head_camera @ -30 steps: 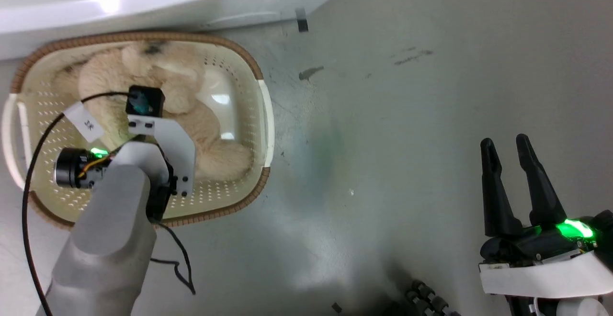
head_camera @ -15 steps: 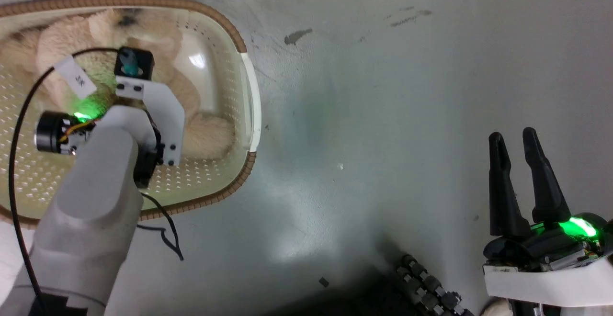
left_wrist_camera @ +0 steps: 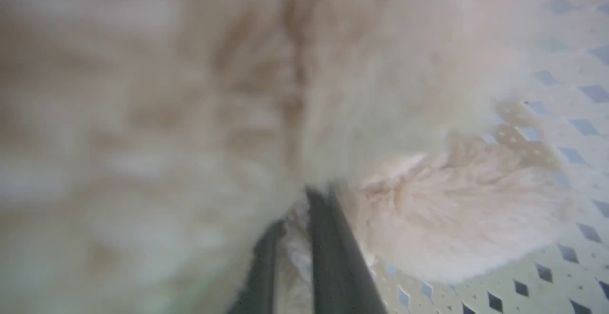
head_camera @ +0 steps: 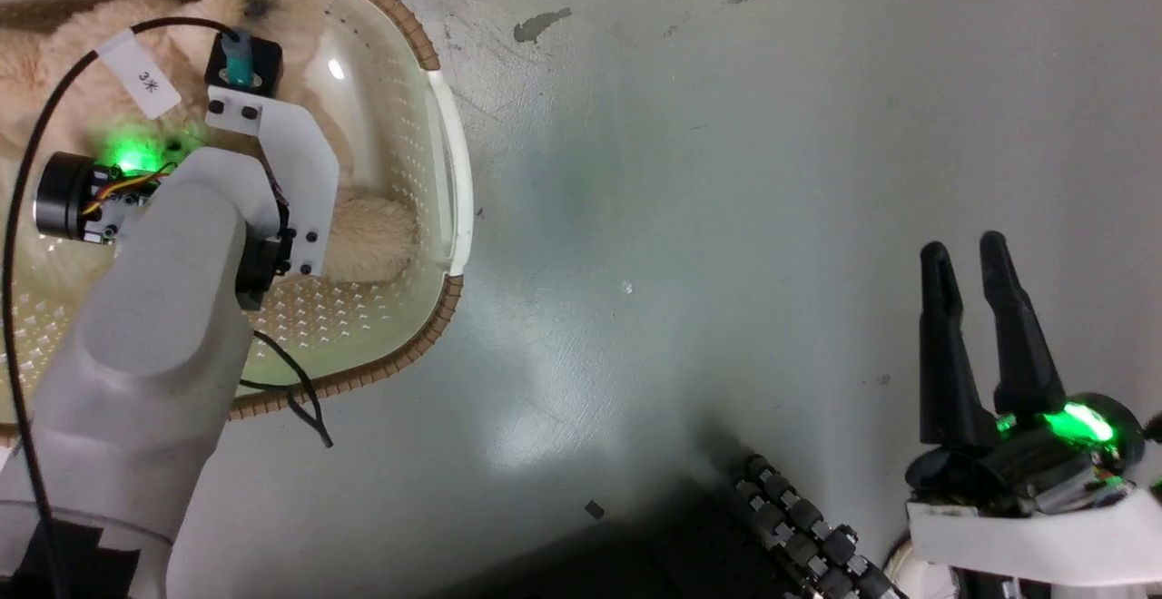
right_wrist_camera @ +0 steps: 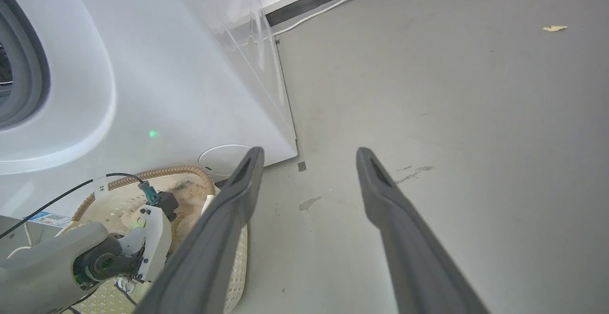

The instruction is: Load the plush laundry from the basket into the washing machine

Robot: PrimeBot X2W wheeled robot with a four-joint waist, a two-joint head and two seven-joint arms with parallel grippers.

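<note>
The plush (head_camera: pixel 368 236) lies in the basket (head_camera: pixel 451 172) at ten o'clock, the left gripper (left_wrist_camera: pixel 296 209) pinched nearly closed on mere fur that may slip free on lifting, while the right gripper (head_camera: pixel 960 245) at four o'clock gapes empty.

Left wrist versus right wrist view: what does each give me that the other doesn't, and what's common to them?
Left wrist view: the left gripper buried in the plush laundry, jaws close together with fur between them. Right wrist view: the washing machine with its grey door seal, bare floor, and the right gripper, jaws open and empty. Both: the plush laundry lying in the basket.
</note>
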